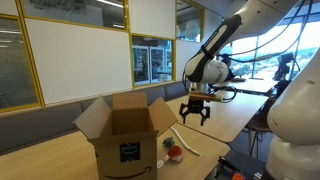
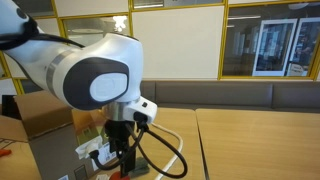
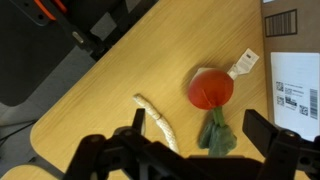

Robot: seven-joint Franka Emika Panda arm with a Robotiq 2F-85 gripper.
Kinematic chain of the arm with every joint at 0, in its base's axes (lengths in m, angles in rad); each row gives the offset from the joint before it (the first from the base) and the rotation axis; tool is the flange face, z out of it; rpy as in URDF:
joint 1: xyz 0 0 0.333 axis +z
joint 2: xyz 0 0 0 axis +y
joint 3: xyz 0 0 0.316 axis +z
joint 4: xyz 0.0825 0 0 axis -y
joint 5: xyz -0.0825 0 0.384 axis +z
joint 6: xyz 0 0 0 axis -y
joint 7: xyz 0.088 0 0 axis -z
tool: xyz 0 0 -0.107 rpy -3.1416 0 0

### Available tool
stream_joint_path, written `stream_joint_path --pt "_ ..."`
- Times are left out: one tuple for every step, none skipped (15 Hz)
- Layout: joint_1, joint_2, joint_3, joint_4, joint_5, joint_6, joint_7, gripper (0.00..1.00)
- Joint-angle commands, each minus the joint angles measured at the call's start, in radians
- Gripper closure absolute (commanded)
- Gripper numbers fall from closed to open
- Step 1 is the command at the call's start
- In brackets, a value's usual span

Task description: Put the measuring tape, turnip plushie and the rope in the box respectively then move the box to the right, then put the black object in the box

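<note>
In the wrist view the turnip plushie lies on the wooden table, red and round, with green leaves and a white tag. The white rope lies just beside it. The open cardboard box fills the right edge, its label showing. My gripper hangs open above the leaves, one finger over the rope's end, nothing between the fingers. In an exterior view the gripper hovers above the rope and plushie, next to the box. The measuring tape and the black object are out of view.
The table's rounded edge runs close to the rope, with dark equipment on the floor beyond it. In an exterior view my arm blocks much of the scene, and a black cable loops over the table.
</note>
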Motion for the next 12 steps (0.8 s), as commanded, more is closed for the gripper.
stream_joint_path --pt "0.076 0.089 -0.018 0.005 0.131 0.086 -0.157 0.00" --pt "0.093 0.112 -0.018 0.008 0.166 0.092 -0.197 0.00" --pt "0.109 0.142 -0.014 0.012 0.199 0.111 -0.229 0.00" --pt "0.121 0.165 -0.013 0.017 0.232 0.118 -0.261 0.00" --pt "0.136 0.194 -0.012 0.023 0.272 0.126 -0.295 0.00" --pt "0.146 0.225 -0.006 0.029 0.301 0.139 -0.320 0.00" --pt "0.153 0.263 0.001 0.040 0.322 0.152 -0.339 0.00" --pt "0.156 0.295 0.008 0.048 0.336 0.166 -0.354 0.00" --pt "0.159 0.329 0.017 0.059 0.338 0.179 -0.360 0.00" --pt "0.159 0.364 0.025 0.071 0.337 0.192 -0.366 0.00" --pt "0.157 0.396 0.034 0.085 0.334 0.203 -0.367 0.00" --pt "0.155 0.435 0.043 0.103 0.327 0.220 -0.361 0.00"
